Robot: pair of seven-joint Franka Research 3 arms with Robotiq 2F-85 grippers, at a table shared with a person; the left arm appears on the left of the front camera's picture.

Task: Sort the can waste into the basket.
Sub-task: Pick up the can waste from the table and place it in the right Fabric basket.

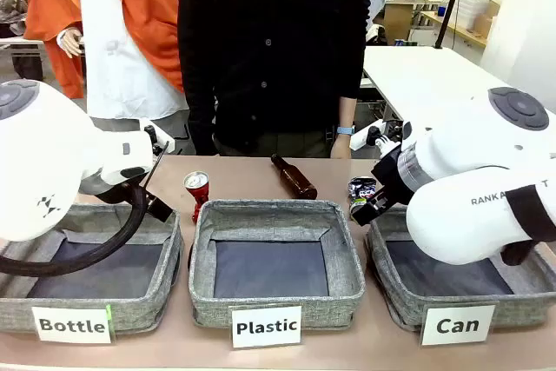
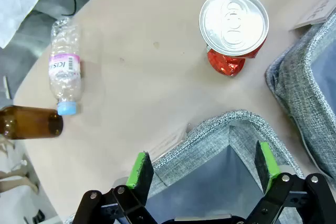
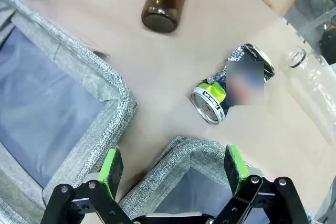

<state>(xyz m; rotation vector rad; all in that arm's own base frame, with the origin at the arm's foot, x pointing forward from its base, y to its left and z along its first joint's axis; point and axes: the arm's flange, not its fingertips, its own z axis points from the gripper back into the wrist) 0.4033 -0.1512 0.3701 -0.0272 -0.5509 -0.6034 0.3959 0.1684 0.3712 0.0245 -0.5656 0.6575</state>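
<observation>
The red can [image 1: 196, 190] with a silver top [image 2: 233, 23] stands upright on the table behind the gap between the "Bottle" and "Plastic" baskets. The crushed black and silver can [image 1: 361, 188] [image 3: 231, 91] lies on its side just behind the far left corner of the grey "Can" basket [image 1: 401, 306] [image 3: 178, 148]. My right gripper [image 3: 173, 165] [image 1: 365, 208] is open above that corner, a little short of the crushed can. Over the far right corner of the "Bottle" basket [image 2: 231, 124], my left gripper [image 2: 203, 165] is open and holds nothing, with the red can ahead of it.
The "Plastic" basket [image 1: 276, 319] sits in the middle, the "Bottle" basket [image 1: 87, 314] at left. A brown glass bottle [image 1: 294, 176] lies behind the middle basket. Another brown bottle [image 2: 29, 121] and a clear plastic bottle [image 2: 65, 66] lie at the table's left end. A person stands at the far side.
</observation>
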